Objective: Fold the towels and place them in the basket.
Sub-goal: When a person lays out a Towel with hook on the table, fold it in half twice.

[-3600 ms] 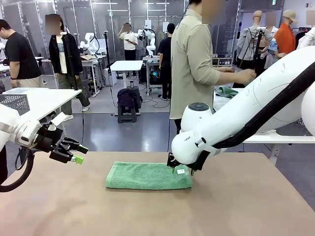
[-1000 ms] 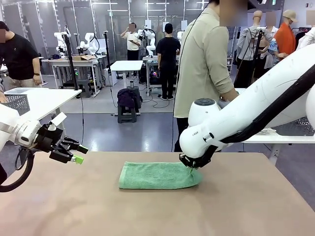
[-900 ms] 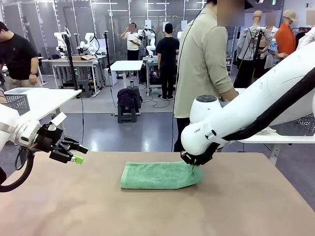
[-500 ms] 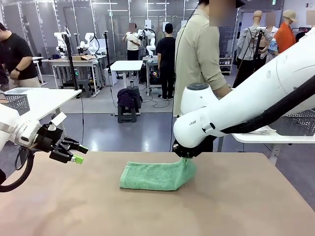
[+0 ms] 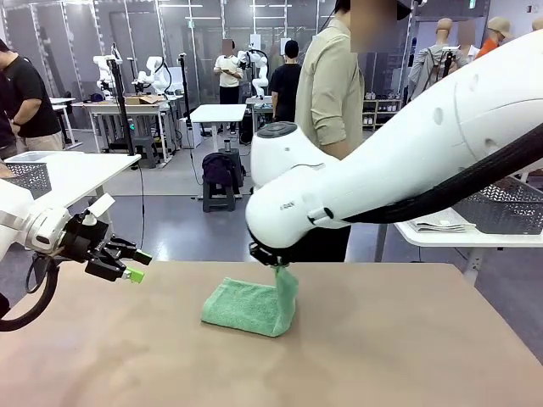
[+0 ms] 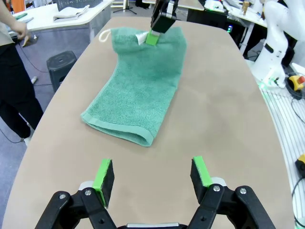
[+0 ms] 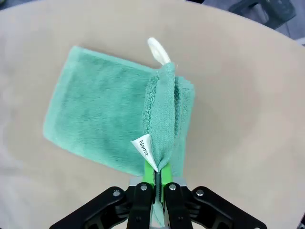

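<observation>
**Q:** What does the front view show?
**A:** A matt brown table (image 5: 407, 356) in an open workshop with a grey floor. A white side table (image 5: 81, 170) stands at left, and a person (image 5: 327, 85) in a beige shirt stands at the far edge. The mint green towel (image 5: 246, 305) lies near the table's middle. Its right end is raised and pinched in the right gripper (image 5: 273, 261), whose jaws are closed on it. The left gripper (image 5: 127, 264) hovers at the table's left edge, with its jaws apart and nothing between them. A mesh basket (image 5: 507, 200) sits on a second white table (image 5: 441, 237) at right.

**Q:** And the left wrist view?
**A:** The green pads (image 6: 103, 175) stand wide apart above bare tabletop. The towel lies beyond them, hemmed edge nearest. Its far end is clamped, with a white loop (image 6: 105, 34) at the corner.

**Q:** And the right wrist view?
**A:** The fingers meet on a gathered ridge of towel, beside a tag (image 7: 142, 147) printed "Name". The rest of the cloth lies spread flat on the brown surface.
</observation>
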`<control>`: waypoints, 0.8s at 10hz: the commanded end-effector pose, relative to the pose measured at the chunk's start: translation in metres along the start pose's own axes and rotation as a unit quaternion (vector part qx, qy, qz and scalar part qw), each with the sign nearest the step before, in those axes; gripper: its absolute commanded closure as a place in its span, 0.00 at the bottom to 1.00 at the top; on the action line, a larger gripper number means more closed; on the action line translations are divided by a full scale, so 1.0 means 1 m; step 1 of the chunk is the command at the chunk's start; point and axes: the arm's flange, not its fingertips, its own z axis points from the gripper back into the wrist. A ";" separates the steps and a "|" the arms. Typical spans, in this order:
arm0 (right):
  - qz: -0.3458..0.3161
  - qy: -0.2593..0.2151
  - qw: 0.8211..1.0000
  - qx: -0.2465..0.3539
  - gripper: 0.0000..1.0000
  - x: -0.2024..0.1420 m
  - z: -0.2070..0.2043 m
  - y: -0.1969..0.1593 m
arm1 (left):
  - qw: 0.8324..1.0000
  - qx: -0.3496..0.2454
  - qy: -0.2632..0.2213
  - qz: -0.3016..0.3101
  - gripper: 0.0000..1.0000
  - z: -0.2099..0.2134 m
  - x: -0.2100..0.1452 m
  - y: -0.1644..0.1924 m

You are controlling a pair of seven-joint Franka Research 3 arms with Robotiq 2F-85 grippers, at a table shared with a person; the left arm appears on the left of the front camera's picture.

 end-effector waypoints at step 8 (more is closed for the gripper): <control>-0.158 -0.036 0.987 0.021 1.00 0.021 -0.048 0.100 | 1.000 0.001 0.000 -0.001 0.18 0.001 0.000 0.000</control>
